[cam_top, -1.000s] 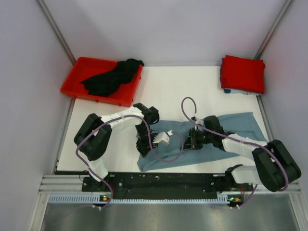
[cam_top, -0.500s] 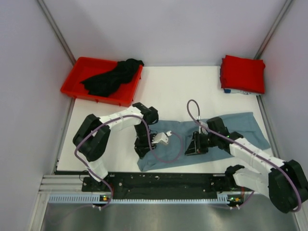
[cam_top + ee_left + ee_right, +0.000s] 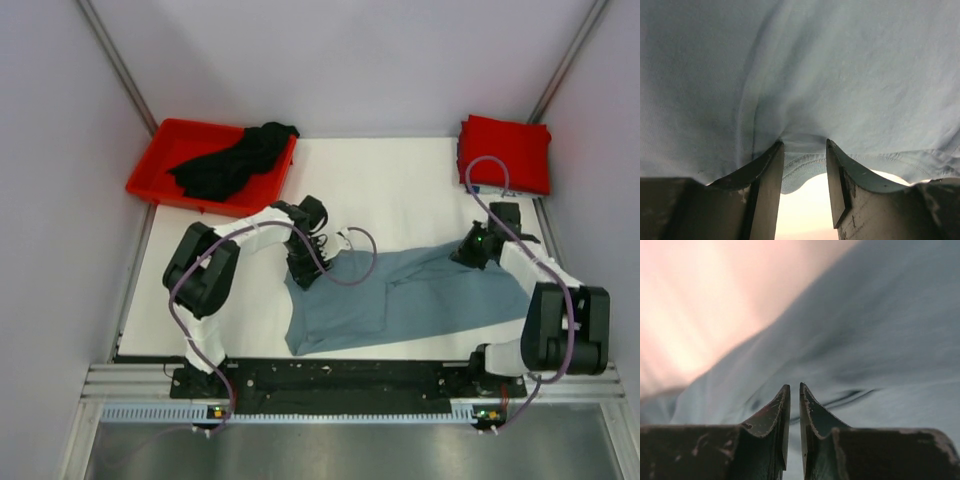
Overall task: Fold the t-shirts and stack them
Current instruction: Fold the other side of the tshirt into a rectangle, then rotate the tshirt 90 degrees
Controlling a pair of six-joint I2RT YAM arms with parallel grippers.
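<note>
Top external view, left to right. A rigid, glossy red plastic bin stands at the far left corner of the white table; the black t-shirt lies crumpled in it, one end draped over the bin's right wall.

Near the table's middle, the left gripper meets the far left corner of the grey-blue t-shirt. In the left wrist view its fingers stand part open at a stitched hem, and creases fan out from there across the matte knit.

The garment lies spread over the near half of the table. Its far edge runs fairly straight to the right gripper, whose fingers are pressed almost together with only a slit between them; they appear to nip the cloth.

The red t-shirt rests folded into a neat rectangle at the far right corner.

Handling, as judged: the cloth is light, limp and not fragile, and it sags wherever unsupported. Hemmed edges and corners offer the firmest hold, taken at two well-separated points so a fold line forms between them.
</note>
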